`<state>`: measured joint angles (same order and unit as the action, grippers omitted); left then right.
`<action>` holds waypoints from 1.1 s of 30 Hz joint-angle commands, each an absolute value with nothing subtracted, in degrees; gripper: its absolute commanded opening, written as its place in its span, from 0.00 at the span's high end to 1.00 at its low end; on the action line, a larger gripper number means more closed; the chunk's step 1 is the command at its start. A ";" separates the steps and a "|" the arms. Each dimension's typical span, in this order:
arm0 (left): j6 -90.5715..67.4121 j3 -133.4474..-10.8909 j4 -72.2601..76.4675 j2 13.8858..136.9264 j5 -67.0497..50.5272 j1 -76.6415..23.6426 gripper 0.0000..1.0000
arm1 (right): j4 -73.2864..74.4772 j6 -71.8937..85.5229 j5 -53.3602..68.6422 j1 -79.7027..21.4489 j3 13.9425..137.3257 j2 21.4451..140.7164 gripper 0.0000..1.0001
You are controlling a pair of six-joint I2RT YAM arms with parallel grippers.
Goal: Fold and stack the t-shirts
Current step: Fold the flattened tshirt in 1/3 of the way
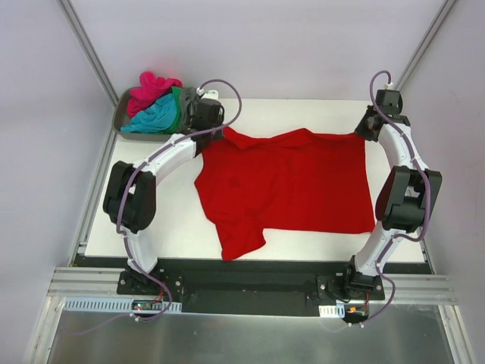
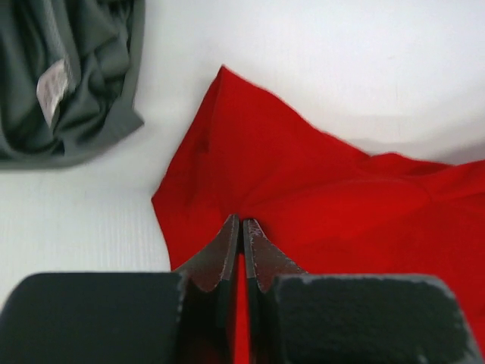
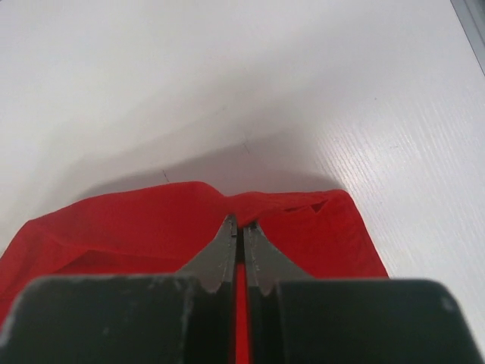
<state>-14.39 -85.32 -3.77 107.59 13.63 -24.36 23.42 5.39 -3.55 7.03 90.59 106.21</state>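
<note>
A bright red t-shirt [image 1: 284,186] lies spread on the white table, one sleeve pointing to the front. My left gripper [image 1: 214,133] is shut on its far left corner; in the left wrist view the jaws [image 2: 242,221] pinch the red cloth [image 2: 303,189]. My right gripper [image 1: 365,129] is shut on the far right corner; in the right wrist view the jaws [image 3: 241,221] pinch a raised fold of red cloth [image 3: 136,227]. Magenta-pink [image 1: 151,87], teal-blue [image 1: 155,117] and green [image 1: 178,106] t-shirts are heaped in a tray. A grey t-shirt [image 2: 68,68] shows in the left wrist view.
The grey plastic tray [image 1: 121,114] stands at the table's far left corner, right behind my left gripper. The table's right edge [image 1: 413,220] runs close to the right arm. White walls and metal posts enclose the back.
</note>
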 commanded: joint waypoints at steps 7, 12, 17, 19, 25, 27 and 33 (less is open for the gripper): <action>-25.48 -72.52 -5.97 94.40 28.47 -32.69 1.00 | 26.19 2.73 -4.22 8.35 93.25 103.18 0.99; -30.14 -70.41 -10.63 90.80 30.42 -34.63 1.00 | 27.24 1.50 -4.92 9.40 95.88 103.53 0.99; -34.18 -66.80 -12.12 86.75 26.02 -35.42 1.00 | 28.65 0.44 -4.31 10.28 98.78 104.67 0.99; -35.41 -65.75 -12.74 85.35 25.75 -35.94 1.00 | 29.53 0.44 -4.05 10.46 99.75 105.38 0.99; -35.77 -63.64 -13.53 84.99 24.35 -37.18 1.00 | 29.71 0.44 -3.34 10.72 98.53 106.08 0.99; -35.77 -63.37 -13.88 85.60 22.77 -37.27 1.00 | 29.79 0.44 -2.90 10.81 98.00 106.43 0.99; -36.30 -61.53 -15.38 86.31 19.78 -37.79 1.00 | 29.79 -1.40 -4.04 11.25 96.07 107.05 0.97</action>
